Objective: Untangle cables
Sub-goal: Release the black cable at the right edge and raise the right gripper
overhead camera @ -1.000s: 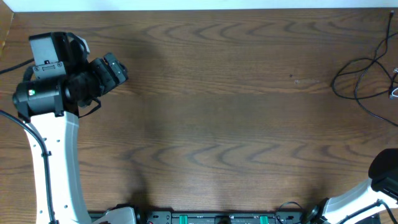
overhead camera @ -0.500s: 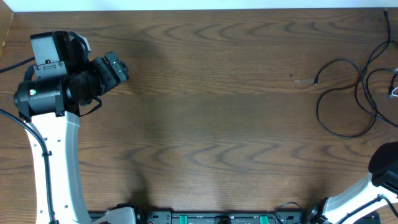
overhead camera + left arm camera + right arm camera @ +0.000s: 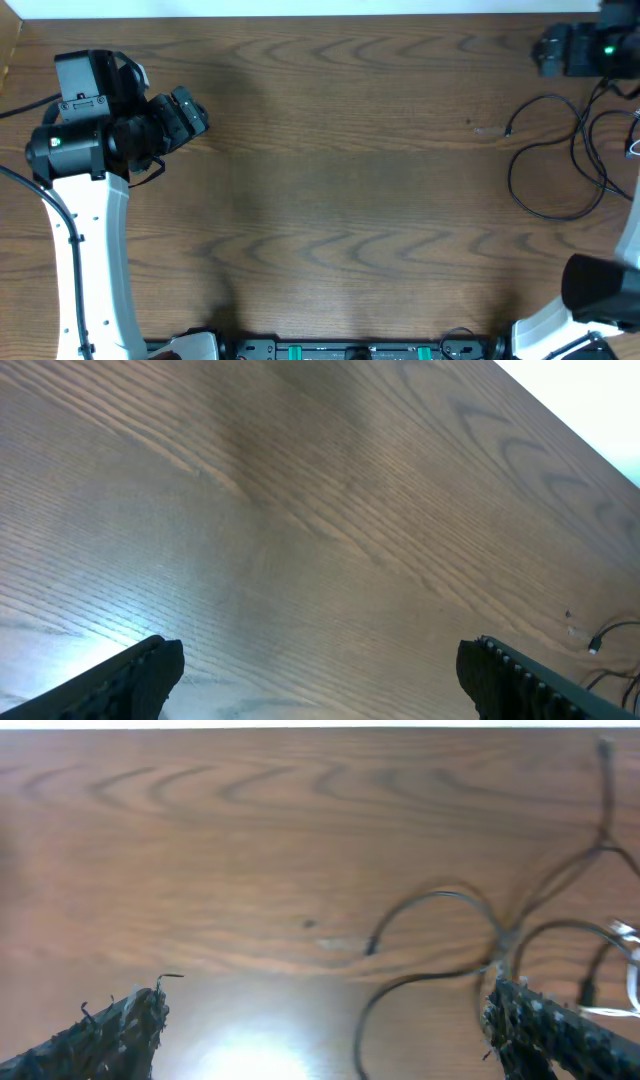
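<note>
Black cable, overhead: loose loops (image 3: 512,180) on the table (image 3: 350,150) at far right, lying as half a second ago; right arm (image 3: 575,48) has swung in beyond them.
Left wrist: left fingers (image 3: 120,680) spread open, empty; cable end (image 3: 610,635) at lower right.
Right wrist: right fingers (image 3: 110,1030) spread open, empty; blurred crossing loops (image 3: 430,896) ahead.

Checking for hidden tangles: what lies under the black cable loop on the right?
Only bare wooden table shows under the black cable; its right part runs off frame, unseen.
</note>
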Tool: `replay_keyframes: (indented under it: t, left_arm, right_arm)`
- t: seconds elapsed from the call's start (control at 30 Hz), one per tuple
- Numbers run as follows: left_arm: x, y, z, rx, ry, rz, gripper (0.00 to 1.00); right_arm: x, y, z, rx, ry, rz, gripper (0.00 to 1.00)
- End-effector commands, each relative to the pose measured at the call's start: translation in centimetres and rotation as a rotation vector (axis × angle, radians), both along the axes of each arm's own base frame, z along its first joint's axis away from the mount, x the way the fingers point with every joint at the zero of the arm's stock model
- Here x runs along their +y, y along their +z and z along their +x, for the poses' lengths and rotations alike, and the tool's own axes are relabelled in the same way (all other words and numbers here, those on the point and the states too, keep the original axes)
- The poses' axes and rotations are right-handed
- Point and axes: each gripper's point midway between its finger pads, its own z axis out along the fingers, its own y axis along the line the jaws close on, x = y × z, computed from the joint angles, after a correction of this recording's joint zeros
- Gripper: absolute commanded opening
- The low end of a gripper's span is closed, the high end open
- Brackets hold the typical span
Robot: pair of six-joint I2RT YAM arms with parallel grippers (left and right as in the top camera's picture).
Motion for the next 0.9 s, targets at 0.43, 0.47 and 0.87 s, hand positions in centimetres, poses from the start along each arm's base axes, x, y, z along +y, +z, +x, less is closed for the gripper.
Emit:
replay_keyframes:
  t: [0.43,0.47,0.87]
  left_arm:
    - [-0.1,0.0,0.2,0.001,-0.010,0.003,0.93]
    - [-0.1,0.0,0.2,0.002,-0.011,0.003,0.92]
    - [-0.1,0.0,0.2,0.002,-0.010,0.003,0.93]
  right_arm:
    - [3.1,3.4,-5.7,0.007,0.015,0.041,0.99]
    - [3.2,3.1,-6.1,0.028,0.014,0.043,0.99]
    - [3.2,2.5,-7.0,0.074,0.013,0.049,0.99]
